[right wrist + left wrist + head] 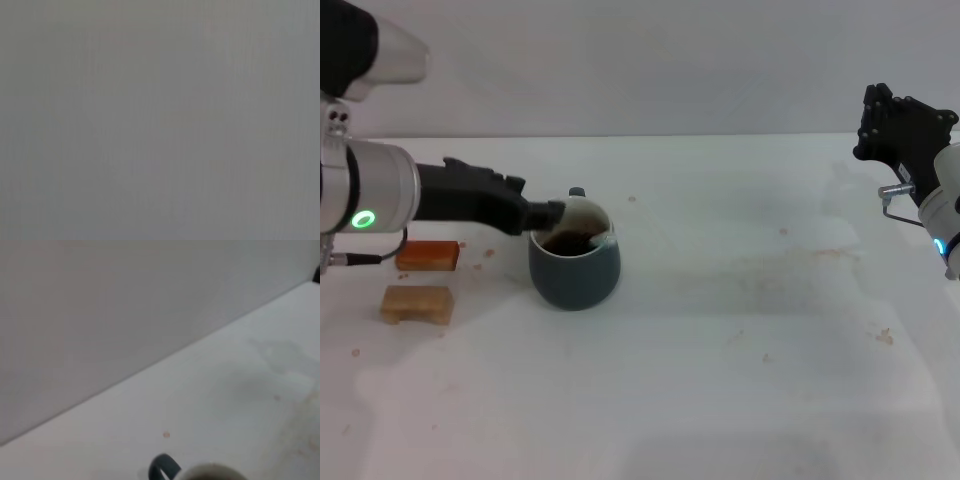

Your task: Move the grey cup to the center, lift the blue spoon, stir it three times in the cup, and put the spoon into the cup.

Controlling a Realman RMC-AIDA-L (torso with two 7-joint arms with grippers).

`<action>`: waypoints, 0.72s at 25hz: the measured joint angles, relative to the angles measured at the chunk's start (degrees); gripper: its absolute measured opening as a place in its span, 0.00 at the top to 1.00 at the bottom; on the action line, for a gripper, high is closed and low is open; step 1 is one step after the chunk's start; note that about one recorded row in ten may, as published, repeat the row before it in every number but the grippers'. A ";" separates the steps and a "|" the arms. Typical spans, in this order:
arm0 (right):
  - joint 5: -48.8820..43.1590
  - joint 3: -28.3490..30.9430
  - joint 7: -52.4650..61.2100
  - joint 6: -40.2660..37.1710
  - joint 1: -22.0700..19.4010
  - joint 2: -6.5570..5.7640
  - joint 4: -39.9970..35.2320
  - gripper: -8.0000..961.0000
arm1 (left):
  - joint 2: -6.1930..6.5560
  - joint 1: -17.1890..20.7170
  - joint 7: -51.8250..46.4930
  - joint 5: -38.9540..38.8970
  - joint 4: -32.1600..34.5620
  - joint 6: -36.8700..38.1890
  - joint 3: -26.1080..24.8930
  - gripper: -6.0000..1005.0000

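Observation:
The grey cup (pixel 575 265) stands on the white table, left of the center (pixel 720 280), with dark brown liquid inside and its small loop handle at the far side. My left gripper (pixel 552 213) reaches in from the left, its black tip right at the cup's near-left rim above the liquid. The left wrist view shows only the cup's handle (pixel 164 468) and a bit of its rim. I cannot make out the blue spoon; it may be hidden at the gripper tip or against the cup's white inside. My right gripper (pixel 900 120) is raised at the far right, away from the cup.
An orange block (pixel 427 255) and a tan block (pixel 417 303) lie on the table to the left of the cup, under my left arm. The tabletop (pixel 750 330) is lightly stained. The right wrist view shows only flat grey.

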 joint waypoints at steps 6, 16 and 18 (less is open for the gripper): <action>0.00 0.56 0.00 -0.28 -0.50 0.00 -0.22 0.94 | 0.10 4.49 3.19 -6.41 1.24 11.23 -1.60 0.42; 0.00 9.80 -2.59 -2.37 -6.08 -0.75 0.94 0.94 | 0.02 12.37 22.81 -32.95 -7.68 42.99 -1.87 0.41; 0.00 12.30 -4.87 -2.44 -8.00 -0.68 2.18 0.94 | -0.01 12.10 27.55 -37.48 -10.20 44.72 -2.09 0.41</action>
